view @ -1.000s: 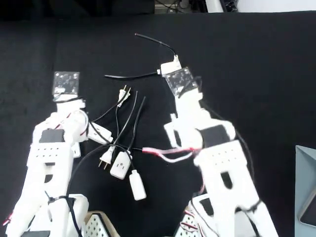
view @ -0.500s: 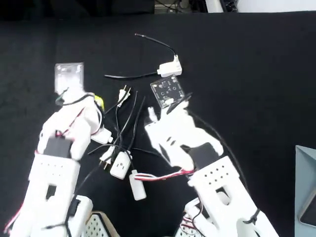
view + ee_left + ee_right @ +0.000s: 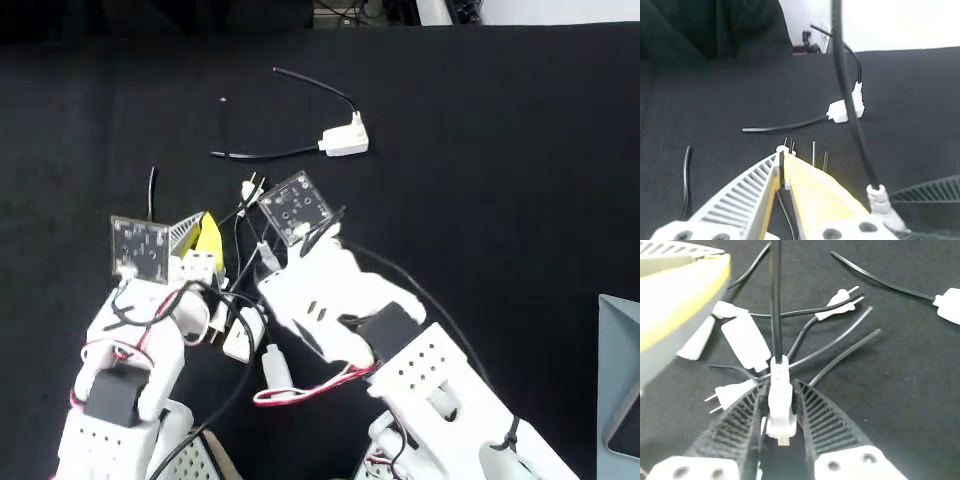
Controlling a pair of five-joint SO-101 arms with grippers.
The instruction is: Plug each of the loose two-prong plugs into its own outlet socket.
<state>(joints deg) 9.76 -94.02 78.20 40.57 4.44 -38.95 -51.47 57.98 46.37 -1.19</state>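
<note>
While the right gripper [image 3: 780, 385] is clamped on a held plug [image 3: 780, 412], the plug's black cord [image 3: 775, 300] runs straight away from the fingers, over the middle of the cable tangle on the black table [image 3: 520, 150]. Brownish metal shows at the plug's palm-side end, so the prongs probably face back into the gripper rather than outward; not certain.

The left gripper [image 3: 781, 156] sits just beside it, fingers pressed together. A thin dark line runs in the slit and a small white tip with two prongs shows right at the fingertips. Cannot tell if that is pinched or lying just beyond.

Below the right gripper lie one loose plug [image 3: 734, 391], a socket block [image 3: 745, 342] near it, and a second loose plug [image 3: 839, 299] farther off. A joined pair [image 3: 343, 140] lies well apart and looks already mated.

Risks, judged:
- Cords cross each other, so pulling the held plug likely drags the loose plug or the socket block out of place.
- If the prongs do face the palm, insertion fails without a regrasp, and a regrasp may drop the plug into the tangle.
- The grippers are near each other, so a sideways move could knock the yellow finger [image 3: 685, 280].
- The socket block looks light and unanchored, so pushing in without bracing would just slide it.
</note>
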